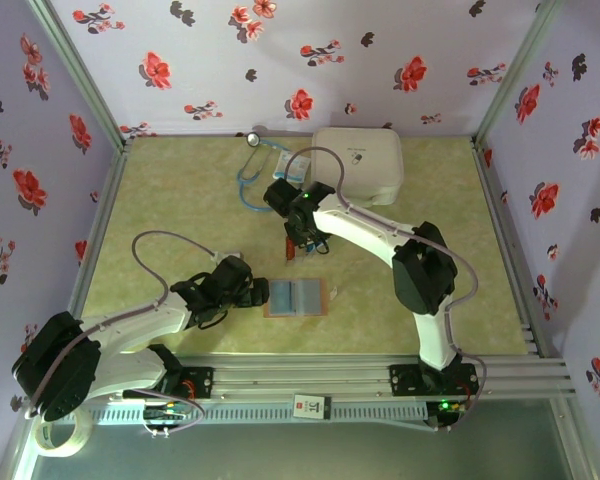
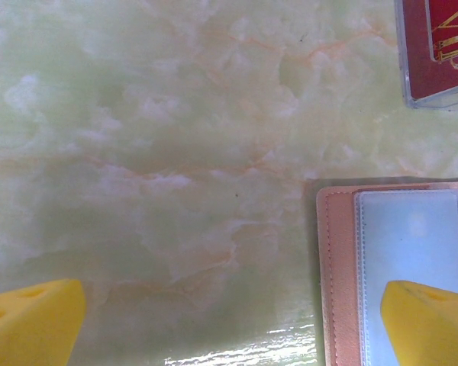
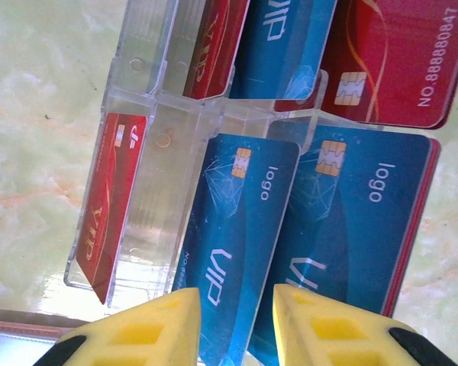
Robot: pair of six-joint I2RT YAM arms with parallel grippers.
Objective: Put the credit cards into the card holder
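Note:
The card holder (image 1: 296, 298) lies open on the table, tan edge (image 2: 337, 267) around clear sleeves. My left gripper (image 1: 250, 292) hovers at its left edge, open wide (image 2: 229, 328); one yellow fingertip (image 2: 431, 320) sits over a sleeve, the other over bare table. My right gripper (image 1: 302, 243) is over the clear tray (image 3: 156, 152) of credit cards. Its jaws (image 3: 237, 328) stand partly open astride a tilted blue VIP card (image 3: 240, 221), with a slight gap on one side. Another blue card (image 3: 359, 229) and red cards (image 3: 397, 61) lie beside it; a red VIP card (image 3: 111, 198) stands in a slot.
A large white rounded case (image 1: 357, 163) stands at the back, with a stethoscope (image 1: 258, 165) to its left. Flowered walls enclose the table on three sides. The red VIP card in the tray corner (image 2: 443, 46) lies just beyond the card holder.

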